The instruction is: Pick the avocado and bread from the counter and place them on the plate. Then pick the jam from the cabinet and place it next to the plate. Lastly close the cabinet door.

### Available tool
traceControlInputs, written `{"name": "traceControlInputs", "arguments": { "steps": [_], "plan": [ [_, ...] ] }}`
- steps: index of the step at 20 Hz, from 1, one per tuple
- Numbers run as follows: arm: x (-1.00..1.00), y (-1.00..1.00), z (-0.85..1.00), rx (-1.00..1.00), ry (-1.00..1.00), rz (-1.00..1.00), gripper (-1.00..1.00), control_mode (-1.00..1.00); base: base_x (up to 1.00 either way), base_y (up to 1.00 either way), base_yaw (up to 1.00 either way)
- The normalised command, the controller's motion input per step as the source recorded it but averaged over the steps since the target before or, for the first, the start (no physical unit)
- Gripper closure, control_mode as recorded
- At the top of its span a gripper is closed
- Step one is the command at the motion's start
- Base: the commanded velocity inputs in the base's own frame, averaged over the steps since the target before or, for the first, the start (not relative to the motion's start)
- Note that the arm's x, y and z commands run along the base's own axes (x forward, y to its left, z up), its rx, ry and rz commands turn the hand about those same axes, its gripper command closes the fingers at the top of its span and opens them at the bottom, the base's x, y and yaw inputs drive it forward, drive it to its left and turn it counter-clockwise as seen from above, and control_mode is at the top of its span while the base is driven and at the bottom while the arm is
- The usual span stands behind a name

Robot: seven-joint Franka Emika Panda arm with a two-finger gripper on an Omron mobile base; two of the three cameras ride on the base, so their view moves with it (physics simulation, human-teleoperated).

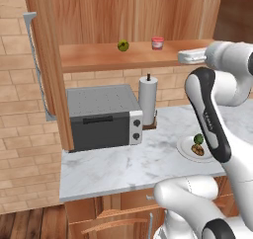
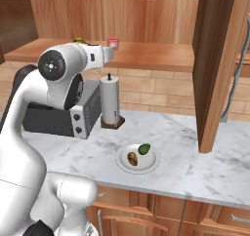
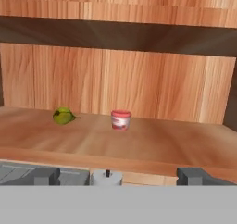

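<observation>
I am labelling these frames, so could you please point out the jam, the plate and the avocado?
jam (image 3: 121, 120): hand view, middle of the jar's red side.
plate (image 2: 151, 163): right base view, bare white rim at the right.
avocado (image 2: 144, 148): right base view, middle of the green fruit.

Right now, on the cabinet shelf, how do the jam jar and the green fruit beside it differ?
The jam is a red jar with a paler band, standing upright; the fruit is yellow-green and roundish, with a small stem end pointing toward the jar. In the hand view the jam stands nearer the middle and the fruit further to the left. They stand apart, not touching. Both are small, rest on the same wooden shelf, and neither is held.
</observation>
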Motion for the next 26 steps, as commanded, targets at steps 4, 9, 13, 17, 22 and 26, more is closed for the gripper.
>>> {"name": "traceControlInputs", "arguments": {
  "steps": [4,9,13,17,22,26],
  "plan": [
    [0.34,0.0,-0.04,0.0,0.05,0.0,-1.0,-1.0,0.0,0.0,0.0],
    [0.4,0.0,-0.03,0.0,0.08,0.0,-1.0,-1.0,0.0,0.0,0.0],
    [0.49,0.0,-0.02,0.02,0.07,0.0,-1.0,-1.0,0.0,0.0,0.0],
    [0.44,0.0,-0.03,0.03,0.04,0.0,-1.0,-1.0,0.0,0.0,0.0],
    [0.35,0.0,-0.05,0.0,0.0,0.0,-1.0,-1.0,0.0,0.0,0.0],
    [0.37,0.0,-0.07,0.0,0.0,0.0,-1.0,-1.0,0.0,0.0,0.0]
  ]
}}
